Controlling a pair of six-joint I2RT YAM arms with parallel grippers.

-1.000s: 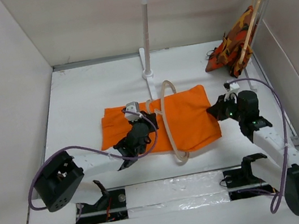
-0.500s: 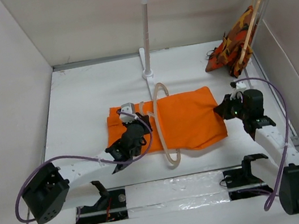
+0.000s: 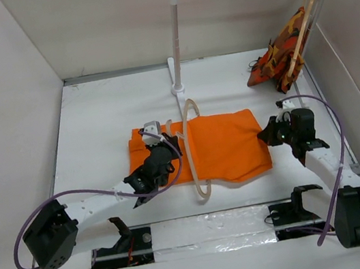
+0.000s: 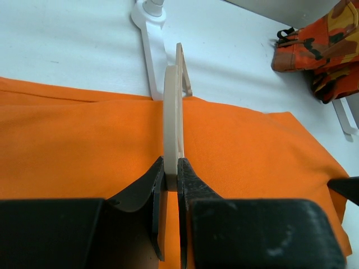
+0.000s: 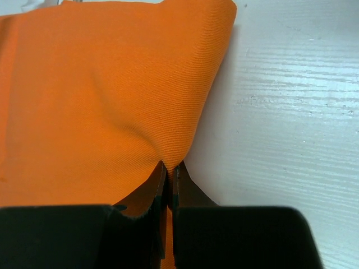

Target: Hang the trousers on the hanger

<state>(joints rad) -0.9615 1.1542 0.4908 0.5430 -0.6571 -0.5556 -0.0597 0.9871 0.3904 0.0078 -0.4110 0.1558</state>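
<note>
Looks about half done. Shows the trousers [image 3: 226,144] lying flat in the middle of the surface [image 3: 95,121], with the hanger [image 4: 171,112] standing on edge and seeming to ring them. Left jaws clamped on the hanger; right jaws pinched shut on the trousers' 3 o'clock edge. Probably needs centring, then a tidy drape. Shows no box, bin or basket.

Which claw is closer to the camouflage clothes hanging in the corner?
Right. The right gripper, shut on the trousers' right edge, sits just short of the camouflage garment; the left gripper, shut on the hanger, is farther off, across the trousers.
</note>
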